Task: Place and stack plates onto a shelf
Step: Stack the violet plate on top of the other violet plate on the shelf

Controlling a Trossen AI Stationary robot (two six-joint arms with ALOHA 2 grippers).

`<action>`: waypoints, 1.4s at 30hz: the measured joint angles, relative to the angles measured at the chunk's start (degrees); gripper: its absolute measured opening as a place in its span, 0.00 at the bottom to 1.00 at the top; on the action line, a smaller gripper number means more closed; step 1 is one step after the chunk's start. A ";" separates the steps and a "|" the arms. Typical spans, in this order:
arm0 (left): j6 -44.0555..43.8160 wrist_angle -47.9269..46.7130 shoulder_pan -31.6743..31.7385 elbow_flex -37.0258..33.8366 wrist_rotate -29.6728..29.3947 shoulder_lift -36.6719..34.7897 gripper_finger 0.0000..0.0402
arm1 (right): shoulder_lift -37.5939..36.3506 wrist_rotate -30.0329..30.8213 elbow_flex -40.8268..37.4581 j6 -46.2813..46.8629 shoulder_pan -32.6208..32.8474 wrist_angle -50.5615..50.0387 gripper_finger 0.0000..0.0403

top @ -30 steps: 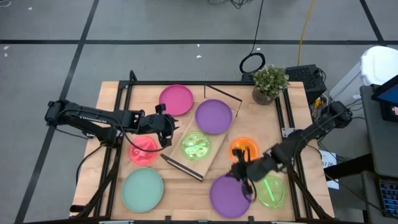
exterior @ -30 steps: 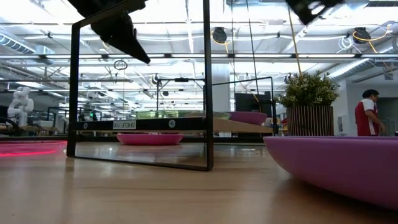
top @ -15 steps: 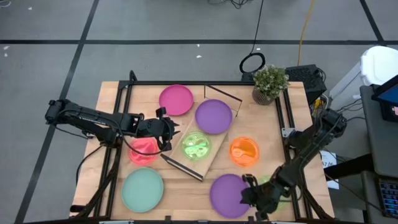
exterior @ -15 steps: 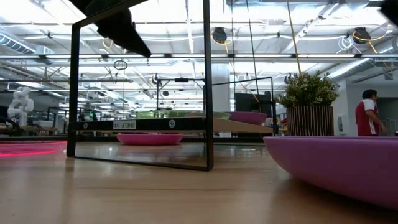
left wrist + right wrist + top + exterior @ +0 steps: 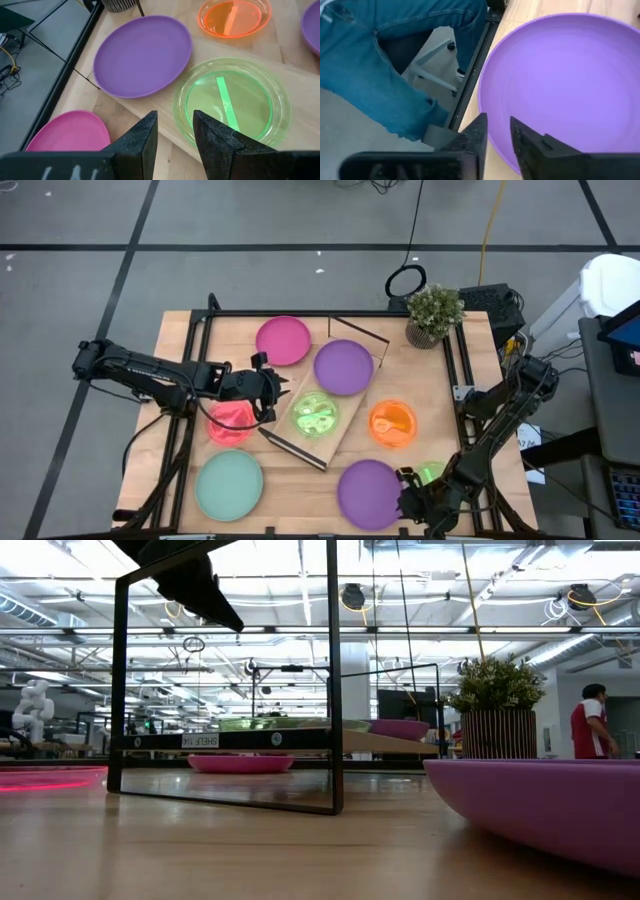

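The shelf lies slanted across the table's middle and carries a purple plate and a lime green plate. My left gripper hovers open at the shelf's left side, its fingers pointing at the lime plate. My right gripper is low at the near edge, open by a narrow gap at the right rim of a second purple plate, which lies flat on the table. Magenta, red, mint and orange plates also lie on the table. Another lime plate is partly hidden by the right arm. My right gripper has its fingers standing at the near purple plate's right rim, coming in low from the table's right. I cannot tell whether they touch the rim. The plate lies flat on the table.
A potted plant stands at the far right corner. The shelf's black frame rises at its end. A person's legs in jeans are just beyond the near table edge, and a person in red stands far off.
My right gripper has travelled from beside the orange plate toward the table's near edge and come down beside the near purple plate's right rim. The lime plate under the right arm is now mostly covered. No plate has moved.
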 joint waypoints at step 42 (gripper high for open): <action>-1.21 -0.07 0.00 0.00 0.00 0.00 0.33 | 8.90 -1.60 -2.03 -28.09 -0.15 -1.88 0.02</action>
